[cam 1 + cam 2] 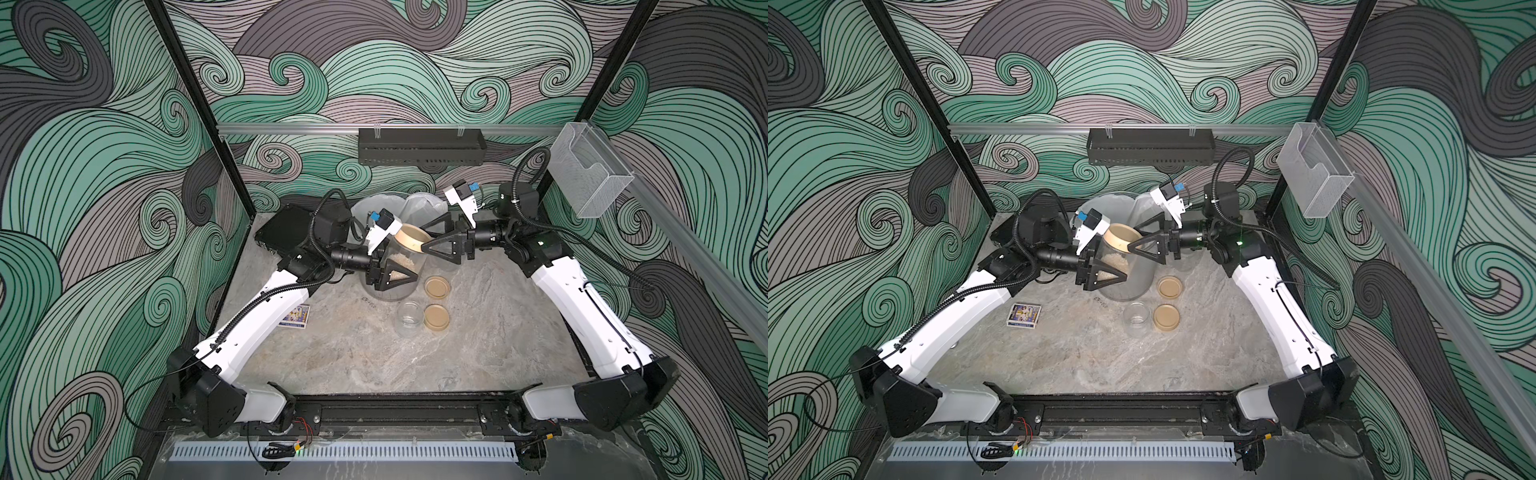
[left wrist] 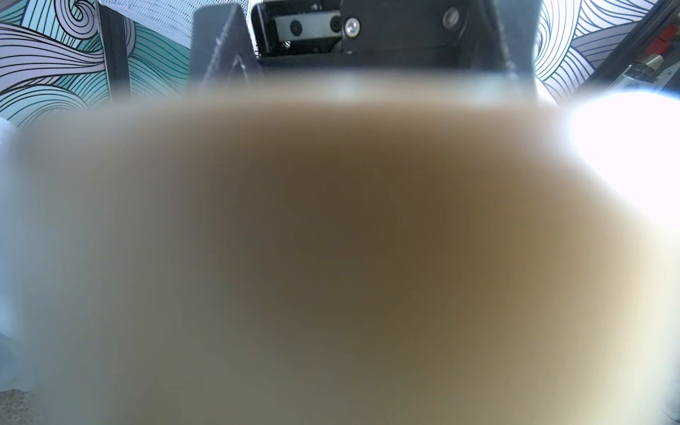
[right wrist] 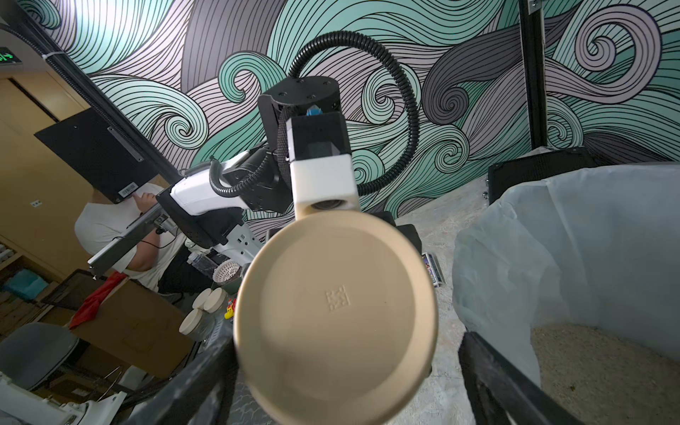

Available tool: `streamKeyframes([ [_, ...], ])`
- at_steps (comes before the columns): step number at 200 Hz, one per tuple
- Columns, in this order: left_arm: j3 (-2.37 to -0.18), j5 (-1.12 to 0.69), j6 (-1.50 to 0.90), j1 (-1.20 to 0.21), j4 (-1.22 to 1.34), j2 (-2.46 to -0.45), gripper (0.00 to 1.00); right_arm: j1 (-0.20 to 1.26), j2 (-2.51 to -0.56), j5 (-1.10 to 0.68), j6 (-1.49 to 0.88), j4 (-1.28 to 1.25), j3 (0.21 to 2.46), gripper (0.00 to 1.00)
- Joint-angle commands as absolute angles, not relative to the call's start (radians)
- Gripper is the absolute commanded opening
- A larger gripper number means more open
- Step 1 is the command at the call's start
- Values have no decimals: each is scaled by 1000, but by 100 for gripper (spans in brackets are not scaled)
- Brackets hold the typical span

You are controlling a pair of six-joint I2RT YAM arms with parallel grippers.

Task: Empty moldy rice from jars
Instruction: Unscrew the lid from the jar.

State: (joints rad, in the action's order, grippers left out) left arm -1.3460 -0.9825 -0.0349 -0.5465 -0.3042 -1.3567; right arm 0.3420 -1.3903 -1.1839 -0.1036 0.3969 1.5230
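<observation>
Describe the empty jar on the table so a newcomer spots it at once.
Start at the white-lined bin at the back and come forward past the rice jar in the left gripper. Just in front stands the empty jar, beside two tan discs: it alone is clear and lidless.

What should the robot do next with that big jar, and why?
Probably close the right gripper on the tan lid and twist. Its jaws straddle the lid with a gap, and the left gripper holds the jar of rice.
</observation>
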Motion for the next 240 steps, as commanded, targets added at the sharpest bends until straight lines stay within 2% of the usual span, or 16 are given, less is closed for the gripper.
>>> streamKeyframes([
  [1, -1402, -1008, -5, -548, -263, -1307, 33, 315, -1366, -1105, -72, 448, 1507, 92],
  [41, -1399, -965, 41, -546, -317, -1290, 34, 292, -1344, -928, -77, 523, 1509, 92],
  [108, -1379, -904, 74, -542, -340, -1283, 34, 287, -1257, -940, -109, 532, 1533, 95],
  [153, -1367, -842, 92, -541, -346, -1287, 34, 296, -1210, -907, -277, 392, 1508, 99],
  [203, -1335, -726, 94, -548, -299, -1273, 34, 375, -1218, -834, -295, 401, 1518, 99],
  [240, -1321, -702, 82, -558, -266, -1272, 34, 435, -1243, -778, -278, 433, 1520, 99],
])
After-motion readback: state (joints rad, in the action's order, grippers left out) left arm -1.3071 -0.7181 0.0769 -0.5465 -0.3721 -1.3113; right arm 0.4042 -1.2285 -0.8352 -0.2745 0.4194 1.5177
